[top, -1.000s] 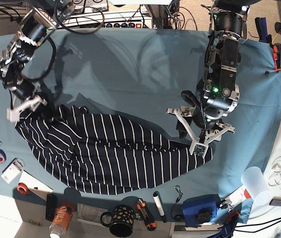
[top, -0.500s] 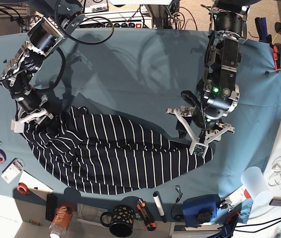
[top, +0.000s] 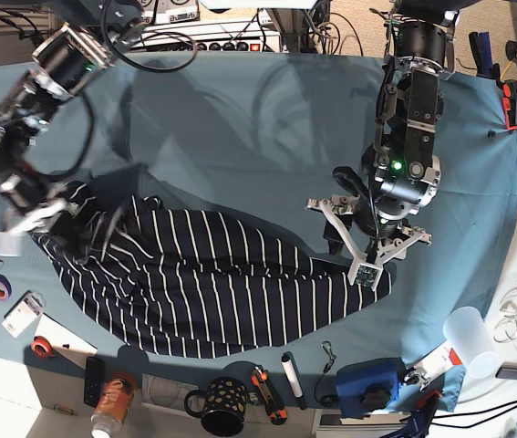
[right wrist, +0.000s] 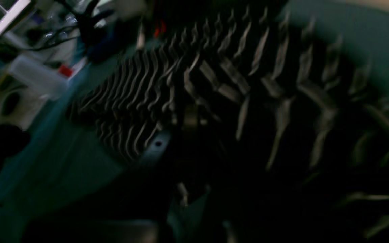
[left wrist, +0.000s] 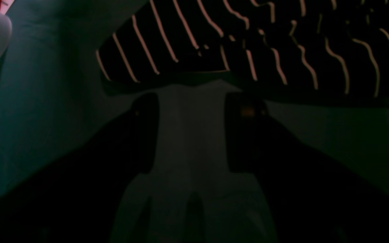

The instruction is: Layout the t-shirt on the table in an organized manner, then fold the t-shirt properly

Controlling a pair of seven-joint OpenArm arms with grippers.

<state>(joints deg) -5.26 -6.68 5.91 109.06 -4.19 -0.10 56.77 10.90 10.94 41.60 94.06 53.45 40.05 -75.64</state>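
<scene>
The dark navy t-shirt point(top: 212, 287) with thin white stripes lies crumpled across the front middle of the teal table point(top: 240, 128). In the base view my right gripper point(top: 23, 219) is blurred at the shirt's left end, shut, with bunched fabric running up to it. The right wrist view is blurred and filled by striped t-shirt point(right wrist: 248, 84) fabric. My left gripper point(top: 370, 248) hovers over the shirt's right end. In the left wrist view that gripper point(left wrist: 194, 101) is open, bare cloth shows between its fingers point(left wrist: 144, 131), and the t-shirt point(left wrist: 248, 40) edge lies just past the tips.
Along the front edge stand a dotted black mug point(top: 224, 406), an orange bottle point(top: 112, 411), a white marker point(top: 293, 379) and a blue device point(top: 367, 383). A clear plastic cup point(top: 470, 339) sits at the front right. Tape rolls point(top: 0, 287) lie at the left edge.
My right gripper has closed and its arm has swung left and forward at the shirt's left end, bunching the fabric there. The left arm has not moved.
</scene>
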